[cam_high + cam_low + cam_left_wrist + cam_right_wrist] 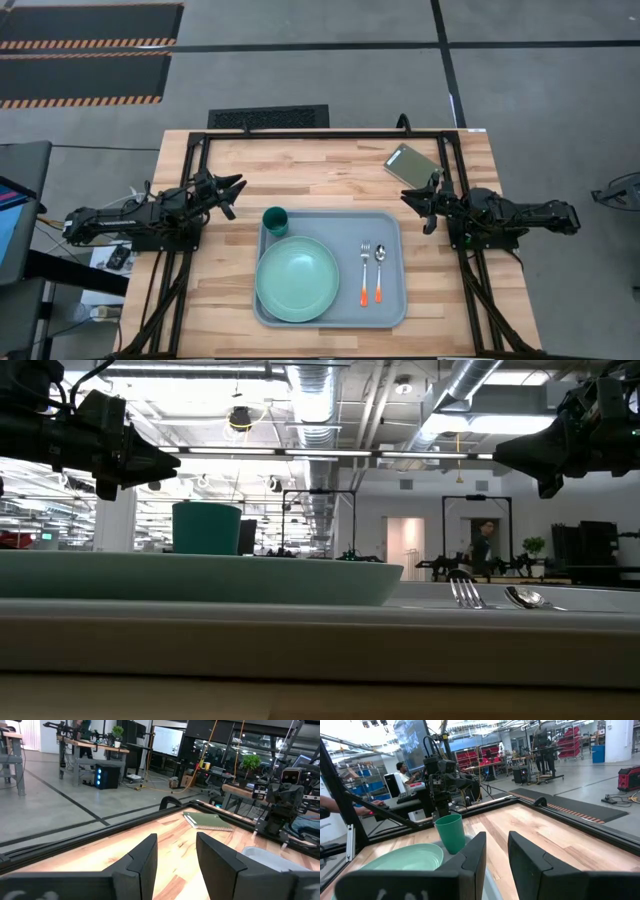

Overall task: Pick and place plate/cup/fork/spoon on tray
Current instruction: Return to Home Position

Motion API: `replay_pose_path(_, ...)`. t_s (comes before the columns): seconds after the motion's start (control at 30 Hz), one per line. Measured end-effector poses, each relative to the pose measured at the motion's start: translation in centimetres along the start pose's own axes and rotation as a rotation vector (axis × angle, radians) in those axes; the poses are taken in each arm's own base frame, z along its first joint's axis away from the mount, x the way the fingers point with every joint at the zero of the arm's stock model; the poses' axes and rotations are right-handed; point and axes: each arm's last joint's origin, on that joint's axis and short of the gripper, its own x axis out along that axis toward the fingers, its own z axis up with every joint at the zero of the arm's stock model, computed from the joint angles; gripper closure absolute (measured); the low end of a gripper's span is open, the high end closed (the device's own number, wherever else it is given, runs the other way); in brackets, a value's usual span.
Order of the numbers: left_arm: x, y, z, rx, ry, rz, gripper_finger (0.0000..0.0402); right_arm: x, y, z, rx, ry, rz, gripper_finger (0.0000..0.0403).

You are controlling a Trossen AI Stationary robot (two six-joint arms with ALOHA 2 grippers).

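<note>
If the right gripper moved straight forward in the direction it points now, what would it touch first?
Probably the left gripper, which faces the right gripper across the table at similar height. The line seems to pass above the cup, though depth is uncertain.

From above I see a light wooden tabletop [300, 170] with a black metal frame [320, 133] running along its edges. A green-grey notebook [412, 162] lies flat at the upper right of the tabletop, turned at an angle, close to the frame's corner. Just above the tabletop's top edge a dark floor grate [268, 117] sits in the grey concrete floor [330, 70]. In the upper left corner lie two black mats [85, 22] with orange-striped edges. Part of a lit screen [8, 225] shows at the left edge. In the low view, silver ducts [310, 400] run overhead, and a person [483, 543] stands far back, right of centre.
</note>
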Motion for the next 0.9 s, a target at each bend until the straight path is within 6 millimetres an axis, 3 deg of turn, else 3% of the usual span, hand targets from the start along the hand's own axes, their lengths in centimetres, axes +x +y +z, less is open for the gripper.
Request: replay_pose_path(0.9,0.00,0.00,-0.01,0.000,0.000,0.000,0.0278,-0.04,0.21,-0.05,0.001,0.005,0.022,0.0295)
